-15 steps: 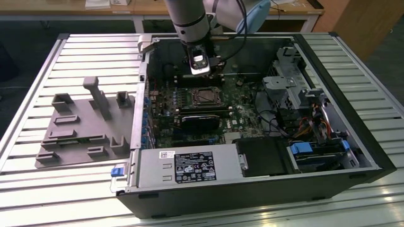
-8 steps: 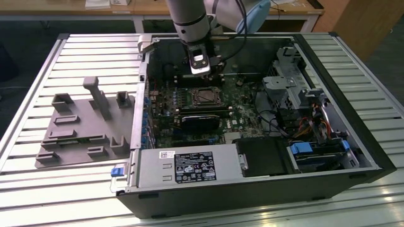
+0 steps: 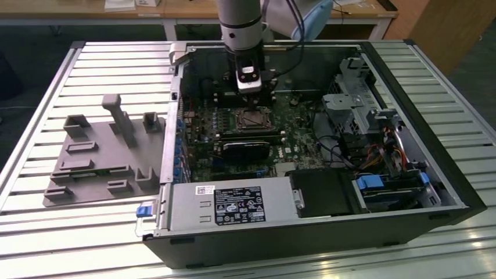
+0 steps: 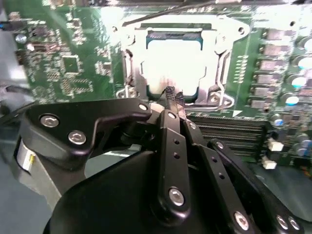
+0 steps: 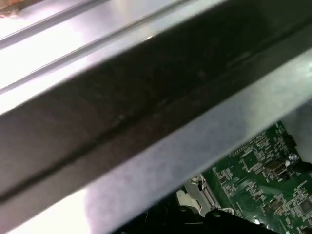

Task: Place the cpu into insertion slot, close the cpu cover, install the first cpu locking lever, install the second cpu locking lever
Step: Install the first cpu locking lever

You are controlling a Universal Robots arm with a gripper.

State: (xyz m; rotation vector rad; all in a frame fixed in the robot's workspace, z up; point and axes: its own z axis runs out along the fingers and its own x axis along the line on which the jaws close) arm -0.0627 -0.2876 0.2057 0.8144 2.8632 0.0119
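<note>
The end effector has its fingertips drawn narrow, nothing visible between them, at the edge of the insertion slot. The cpu lies in that slot, its pale face showing through the cpu cover. Around lies the green motherboard, inside an open computer case on the slatted bench.

I have the case lying on the tabletop, with the fixture beside it on the exterior view's left. Inside, the slot sits in the board, behind the power supply. My hand hangs over the slot's far edge.
</note>
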